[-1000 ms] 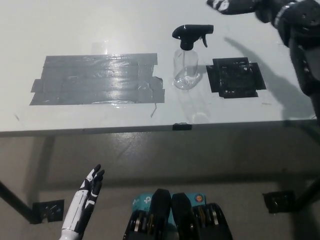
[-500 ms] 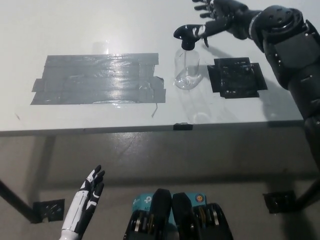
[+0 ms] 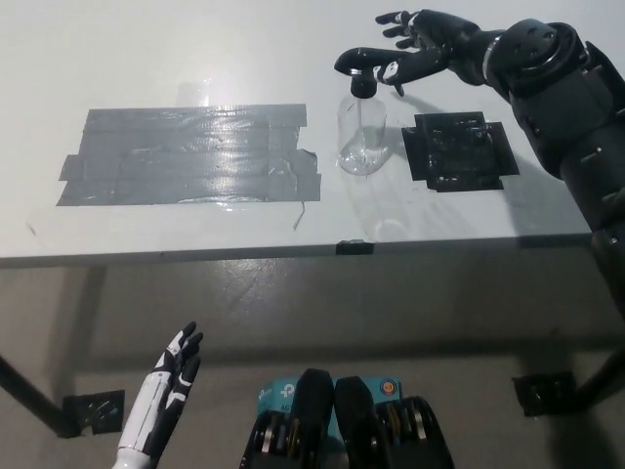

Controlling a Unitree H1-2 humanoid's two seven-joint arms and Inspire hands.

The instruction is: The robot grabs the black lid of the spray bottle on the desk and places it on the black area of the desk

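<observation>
I had the right hand (image 3: 418, 49) spread at the bottle's (image 3: 362, 132) lid (image 3: 363, 65), poised to grip; left hand (image 3: 176, 376) hung spread below the counter (image 3: 146, 59).

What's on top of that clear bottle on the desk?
A black spray lid with a trigger sits on the clear bottle. The black right hand is at the trigger, fingers spread; whether it touches is unclear. The bottle's neck is hidden under the lid.

A single head view looks steeply down from fairly far above, facing forward over the white desk (image 3: 195, 59), whose near edge crosses mid-picture; below it lies what seems to be floor.
</observation>
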